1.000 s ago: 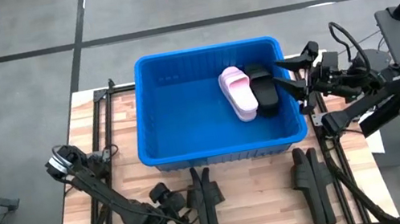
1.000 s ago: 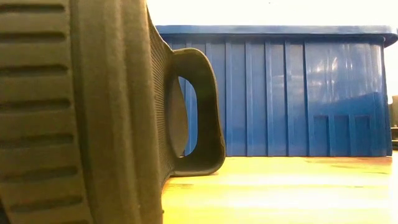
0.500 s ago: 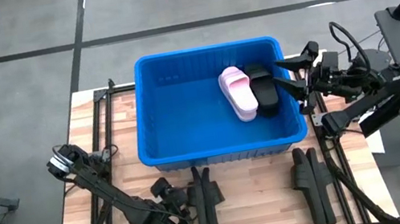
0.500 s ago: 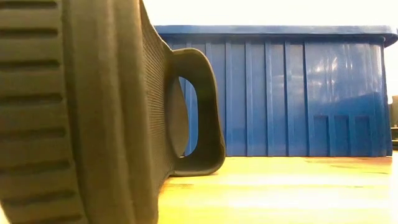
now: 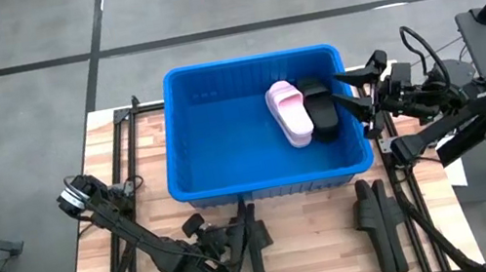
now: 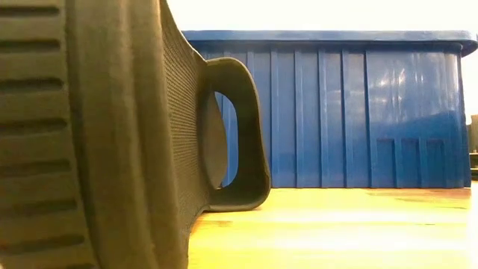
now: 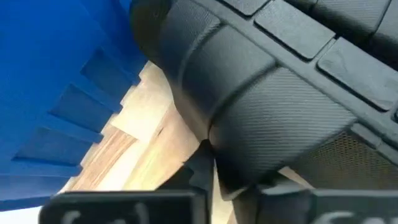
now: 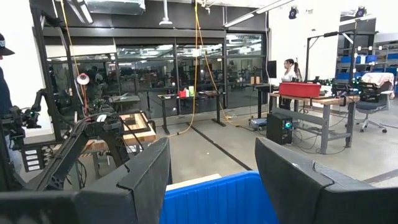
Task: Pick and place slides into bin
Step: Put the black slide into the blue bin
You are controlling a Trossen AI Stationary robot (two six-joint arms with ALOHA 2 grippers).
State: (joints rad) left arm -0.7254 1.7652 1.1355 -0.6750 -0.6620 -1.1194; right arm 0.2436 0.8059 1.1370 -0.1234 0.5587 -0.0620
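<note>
Left gripper (image 5: 226,254) clamping its jaws on the left sandal of the black pair (image 5: 246,254) on the worktop (image 5: 320,242) just in front of the blue bin (image 5: 271,186) | right gripper (image 5: 361,89) waiting at the bin's right rim, jaws spread | pink sandals (image 5: 289,113) and black sandals (image 5: 320,106) lying in the bin | second black pair (image 5: 379,224) standing near the front right | rubber looking light, bendy, grippy; pinching one sole mid-length seems best.

bin (image 5: 184,126) left half free | pink+blk slides (image 5: 303,111) block right
</note>
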